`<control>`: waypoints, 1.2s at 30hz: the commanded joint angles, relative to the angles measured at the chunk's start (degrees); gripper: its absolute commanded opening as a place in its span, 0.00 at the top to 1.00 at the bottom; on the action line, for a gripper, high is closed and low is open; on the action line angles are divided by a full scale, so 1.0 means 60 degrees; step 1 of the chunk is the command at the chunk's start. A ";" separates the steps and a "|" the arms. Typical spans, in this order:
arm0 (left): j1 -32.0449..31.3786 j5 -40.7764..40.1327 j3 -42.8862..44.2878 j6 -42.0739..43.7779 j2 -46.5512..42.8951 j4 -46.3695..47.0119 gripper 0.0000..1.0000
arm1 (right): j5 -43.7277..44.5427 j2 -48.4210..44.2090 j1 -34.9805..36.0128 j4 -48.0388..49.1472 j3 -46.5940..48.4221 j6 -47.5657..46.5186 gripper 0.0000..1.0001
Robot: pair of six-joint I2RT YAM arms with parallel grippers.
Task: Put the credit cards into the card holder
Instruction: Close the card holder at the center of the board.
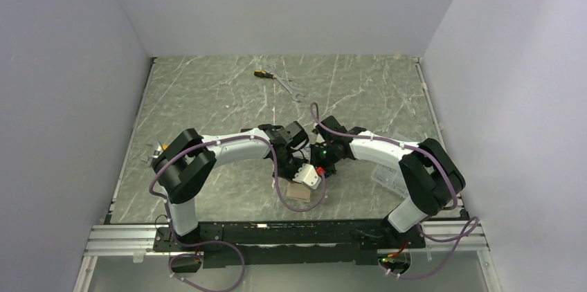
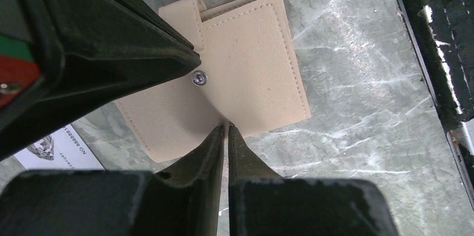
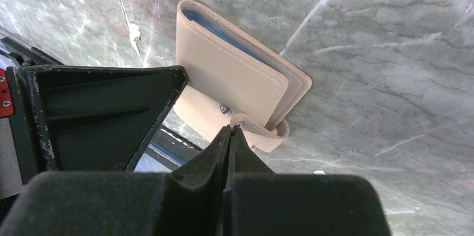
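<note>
The card holder [image 2: 251, 62] is a tan folded wallet, seen small under both wrists in the top view [image 1: 299, 193]. A blue panel shows along its open edge [image 3: 223, 32]. My left gripper [image 2: 226, 128] is shut on the wallet's lower cover edge. My right gripper [image 3: 230, 128] is shut on the end of the snap tab [image 3: 262, 135], which is off its stud [image 3: 225, 110]. The right gripper's fingers [image 2: 140, 46] fill the upper left of the left wrist view. One pale printed credit card [image 2: 56, 149] lies on the table beside the wallet; other cards are hidden.
A clear plastic box [image 1: 387, 176] sits by the right arm. A screwdriver [image 1: 262, 73] and a wrench [image 1: 291, 88] lie at the back of the marbled table [image 1: 208, 98]. The black base rail [image 2: 430, 51] runs close to the wallet.
</note>
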 commanded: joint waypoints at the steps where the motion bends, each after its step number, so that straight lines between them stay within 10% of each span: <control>1: -0.0099 0.0055 -0.0198 0.0174 -0.0045 0.0055 0.87 | 0.0474 -0.0047 -0.0089 -0.0492 0.0262 -0.0306 1.00; 36: -0.0101 -0.0023 -0.0152 0.0243 0.0041 -0.0027 0.89 | -0.0208 0.0808 0.0227 0.0273 0.0682 0.0018 1.00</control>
